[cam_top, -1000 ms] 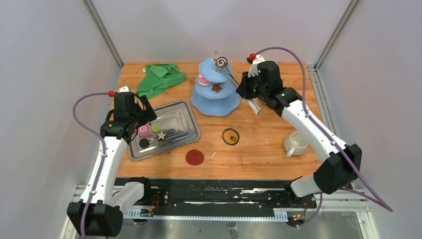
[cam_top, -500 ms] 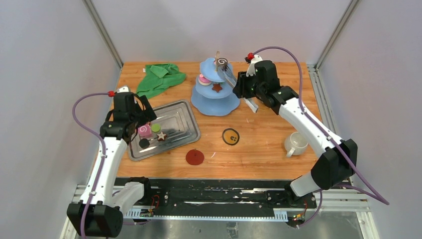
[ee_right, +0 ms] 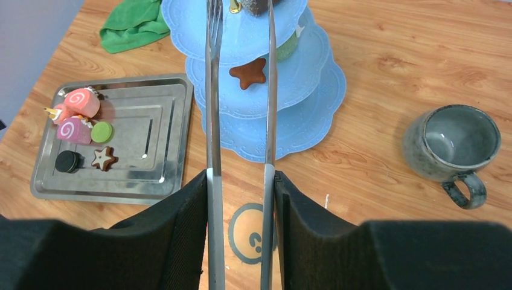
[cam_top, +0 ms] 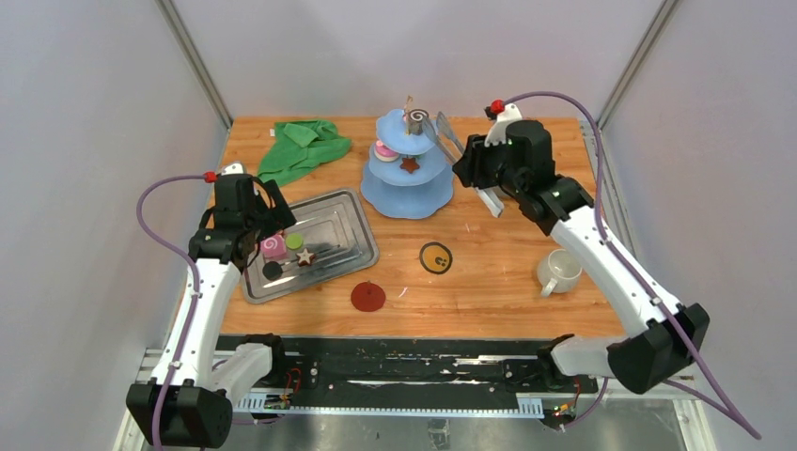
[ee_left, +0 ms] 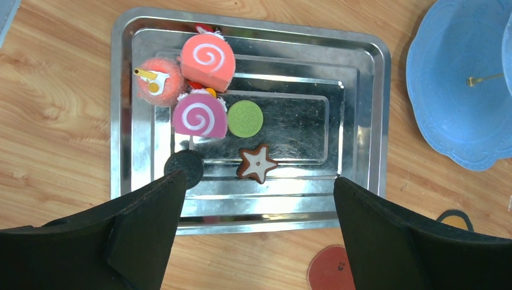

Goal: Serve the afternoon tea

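A blue three-tier stand (cam_top: 406,193) carries a brown swirl roll (cam_top: 417,116) on top, with a pink sweet (cam_top: 383,150) and a brown star (cam_top: 410,165) on the tier below. My right gripper (cam_top: 473,174) is shut on grey tongs (cam_top: 449,139). Their spread tips hang empty just right of the roll. A steel tray (ee_left: 362,121) holds two pink swirl rolls (ee_left: 199,116), a green disc (ee_left: 244,118), a star (ee_left: 258,163) and a black disc (ee_left: 187,166). My left gripper (ee_left: 258,181) hovers open above the tray, holding nothing.
A grey-green mug (ee_right: 453,142) stands on the wood at the right. A yellow-ringed coaster (cam_top: 434,257) and a red coaster (cam_top: 367,297) lie in front of the stand. A green cloth (cam_top: 303,148) is bunched at the back left.
The tongs have opened and left the brown swirl roll on the top tier. My right arm has drawn back to the right. The left arm has not moved.
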Robot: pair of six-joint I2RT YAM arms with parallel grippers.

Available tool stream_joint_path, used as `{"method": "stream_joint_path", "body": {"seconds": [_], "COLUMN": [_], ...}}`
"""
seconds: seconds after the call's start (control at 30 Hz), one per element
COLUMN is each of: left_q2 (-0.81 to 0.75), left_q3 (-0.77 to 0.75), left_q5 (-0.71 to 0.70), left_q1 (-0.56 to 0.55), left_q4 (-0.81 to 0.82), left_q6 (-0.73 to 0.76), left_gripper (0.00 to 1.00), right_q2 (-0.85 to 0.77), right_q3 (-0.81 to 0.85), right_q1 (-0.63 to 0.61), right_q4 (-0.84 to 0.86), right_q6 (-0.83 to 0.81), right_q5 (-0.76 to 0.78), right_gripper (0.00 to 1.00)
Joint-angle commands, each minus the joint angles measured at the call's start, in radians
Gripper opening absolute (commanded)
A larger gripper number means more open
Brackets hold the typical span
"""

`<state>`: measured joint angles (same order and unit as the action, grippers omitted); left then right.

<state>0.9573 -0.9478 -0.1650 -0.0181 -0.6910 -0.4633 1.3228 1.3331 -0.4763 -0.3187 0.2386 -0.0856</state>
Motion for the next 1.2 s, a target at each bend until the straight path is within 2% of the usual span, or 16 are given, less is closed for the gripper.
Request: {"method": "stream_joint_path", "body": {"seconds": [0.0, 0.13, 0.27, 0.5, 0.63, 0.87, 1.0, 1.17], "left_q2": [-0.015, -0.004, 0.015, 0.091, 0.118, 0.157, 0.19, 0.242], "left_q3": [-0.002, -0.007, -0.009, -0.043, -0.024, 0.132, 0.22, 0.268], "left_q5": [0.001, 0.0, -0.012, -0.123, -0.096, 0.108, 0.158, 0.187], "left_q1": [0.007, 0.007, 0.007, 0.034, 0.168, 0.485, 0.561, 0.582], "left_q4": [-0.006, -0.01, -0.016, -0.073, -0.083, 0.001, 0.073, 0.137], "left_q6": [0.009, 0.014, 0.01, -0.002, -0.055, -0.185, -0.267, -0.309], "left_gripper": [0.97, 0.96, 0.96, 0.97, 0.98, 0.98, 0.98, 0.98], "right_q2": [-0.104, -0.188, -0.239, -0.202, -0.132, -0.004, 0.101, 0.219], "right_q3": [-0.056, -0.134, -0.191, -0.255, -0.263, -0.265, -0.227, -0.164], "right_q1": [0.01, -0.021, -0.128, -0.335, -0.395, -0.428, -0.464, -0.502], "right_q4": [-0.006, -0.034, -0.077, -0.024, 0.037, 0.154, 0.177, 0.176], "right_q6": [-0.01, -0.056, -0.134, -0.148, -0.134, -0.092, -0.096, -0.105], "right_q5": [-0.035, -0.107, -0.092, -0.073, -0.078, -0.13, -0.136, -0.125], "right_gripper": [0.39, 0.36, 0.35, 0.35, 0.34, 0.34, 0.34, 0.36]}}
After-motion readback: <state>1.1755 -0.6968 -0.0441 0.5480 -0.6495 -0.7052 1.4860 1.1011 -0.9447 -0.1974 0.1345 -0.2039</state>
